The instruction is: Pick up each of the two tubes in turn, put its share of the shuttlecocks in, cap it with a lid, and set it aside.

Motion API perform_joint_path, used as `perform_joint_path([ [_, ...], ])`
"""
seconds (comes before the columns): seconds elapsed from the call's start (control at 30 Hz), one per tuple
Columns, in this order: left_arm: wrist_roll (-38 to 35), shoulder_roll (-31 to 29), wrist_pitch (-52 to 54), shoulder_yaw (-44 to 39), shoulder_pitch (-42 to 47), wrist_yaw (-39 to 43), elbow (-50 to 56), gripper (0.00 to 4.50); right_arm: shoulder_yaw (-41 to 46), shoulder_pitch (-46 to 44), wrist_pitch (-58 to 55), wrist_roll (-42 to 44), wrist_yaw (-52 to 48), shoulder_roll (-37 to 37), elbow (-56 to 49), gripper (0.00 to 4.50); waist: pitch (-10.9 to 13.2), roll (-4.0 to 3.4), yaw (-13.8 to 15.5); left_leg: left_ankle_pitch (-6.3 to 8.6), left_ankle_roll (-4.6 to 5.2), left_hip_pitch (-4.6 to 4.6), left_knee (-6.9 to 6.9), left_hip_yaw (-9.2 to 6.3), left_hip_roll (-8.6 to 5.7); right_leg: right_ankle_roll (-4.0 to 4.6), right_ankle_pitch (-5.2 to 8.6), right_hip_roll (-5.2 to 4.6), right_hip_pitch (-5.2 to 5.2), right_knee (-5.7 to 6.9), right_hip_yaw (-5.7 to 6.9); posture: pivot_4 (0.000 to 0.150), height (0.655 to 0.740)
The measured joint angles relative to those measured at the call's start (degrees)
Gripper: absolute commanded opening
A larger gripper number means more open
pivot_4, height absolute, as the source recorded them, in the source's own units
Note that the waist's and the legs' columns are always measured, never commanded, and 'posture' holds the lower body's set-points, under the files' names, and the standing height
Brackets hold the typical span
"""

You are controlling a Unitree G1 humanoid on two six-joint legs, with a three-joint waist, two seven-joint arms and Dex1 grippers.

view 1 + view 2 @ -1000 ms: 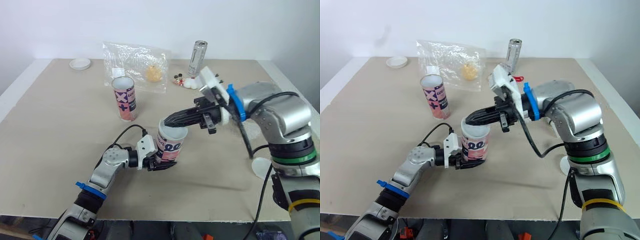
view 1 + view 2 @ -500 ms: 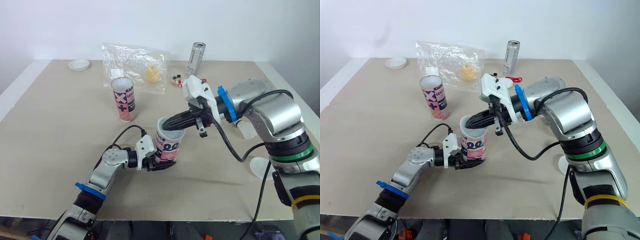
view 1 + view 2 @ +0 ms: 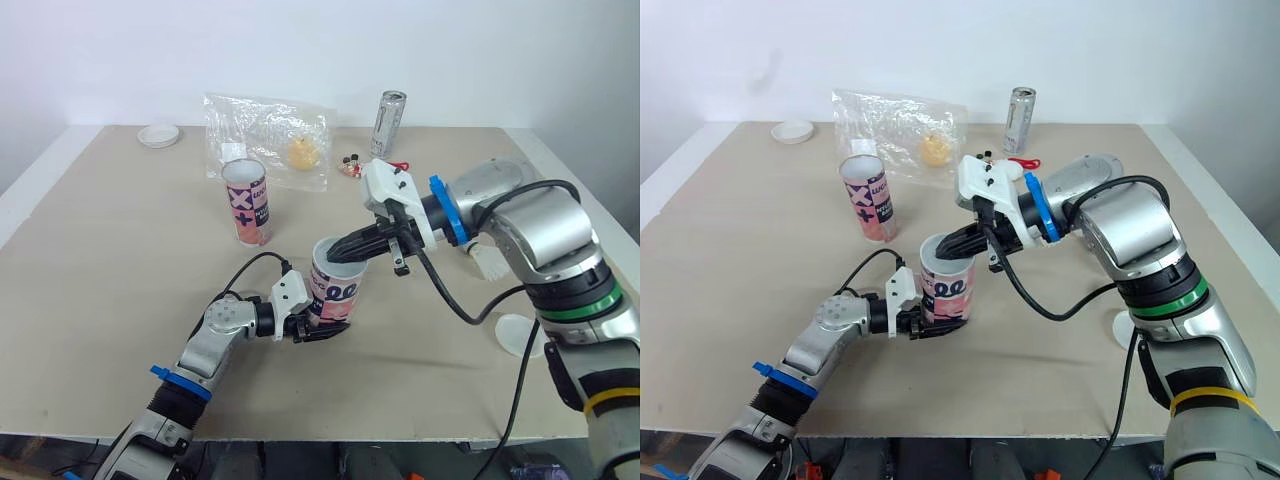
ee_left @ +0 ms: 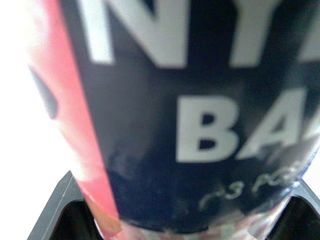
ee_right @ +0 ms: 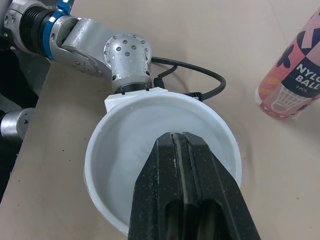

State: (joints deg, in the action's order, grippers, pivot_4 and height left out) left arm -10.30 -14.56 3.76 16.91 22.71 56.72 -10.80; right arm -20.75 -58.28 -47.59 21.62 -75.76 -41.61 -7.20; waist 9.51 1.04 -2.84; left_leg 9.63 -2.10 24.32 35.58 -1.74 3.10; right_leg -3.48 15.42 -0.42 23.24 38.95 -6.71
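Tube [image 3: 338, 291] gripped in left hand [image 3: 320, 326], right hand [image 3: 342, 254] at its mouth

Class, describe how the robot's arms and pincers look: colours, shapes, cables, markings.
Both arms are silver-grey with blue rings and black cables. The right arm is bulkier, with green and yellow bands. The left pincer and right pincer each have black fingers and a white wrist block.

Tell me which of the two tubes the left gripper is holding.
The nearer tube, gripped low by the left gripper, right gripper at its mouth; the farther tube stands free.
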Motion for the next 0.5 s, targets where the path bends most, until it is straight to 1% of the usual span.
perform_joint_path([
  [0.27, 0.0, 0.0, 0.0, 0.0, -0.1, -0.1, 0.1, 2.92, 0.1, -0.4, -0.5, -0.1, -1.5, 0.4, 0.8, 0.10, 0.0, 0.01, 0.0, 0.00, 0.00, 0.00, -0.05, 0.00, 0.00, 0.03, 0.02, 0.00, 0.02, -0.05, 0.00, 0.150, 0.7400],
  [0.4, 0.0, 0.0, 0.0, 0.0, -0.1, -0.1, 0.7, 2.92, 4.0, 0.0, -3.2, 4.6, -2.6, 2.3, 5.9, 0.10, 0.1, 0.01, 0.0, 0.00, 0.01, 0.18, -0.05, 0.00, -0.01, 0.01, 0.00, -0.01, 0.07, -0.05, -0.01, 0.150, 0.7400],
  [0.5, 0.0, 0.0, 0.0, 0.3, -0.1, 0.1, 1.2, 2.92, 11.3, -0.1, -4.2, 7.7, -1.1, 2.3, 10.6, 0.10, 0.1, 0.02, 0.1, 0.00, 0.01, 0.35, -0.08, -0.04, -0.03, -0.10, 0.03, 0.00, 0.14, -0.14, 0.01, 0.150, 0.7400],
])
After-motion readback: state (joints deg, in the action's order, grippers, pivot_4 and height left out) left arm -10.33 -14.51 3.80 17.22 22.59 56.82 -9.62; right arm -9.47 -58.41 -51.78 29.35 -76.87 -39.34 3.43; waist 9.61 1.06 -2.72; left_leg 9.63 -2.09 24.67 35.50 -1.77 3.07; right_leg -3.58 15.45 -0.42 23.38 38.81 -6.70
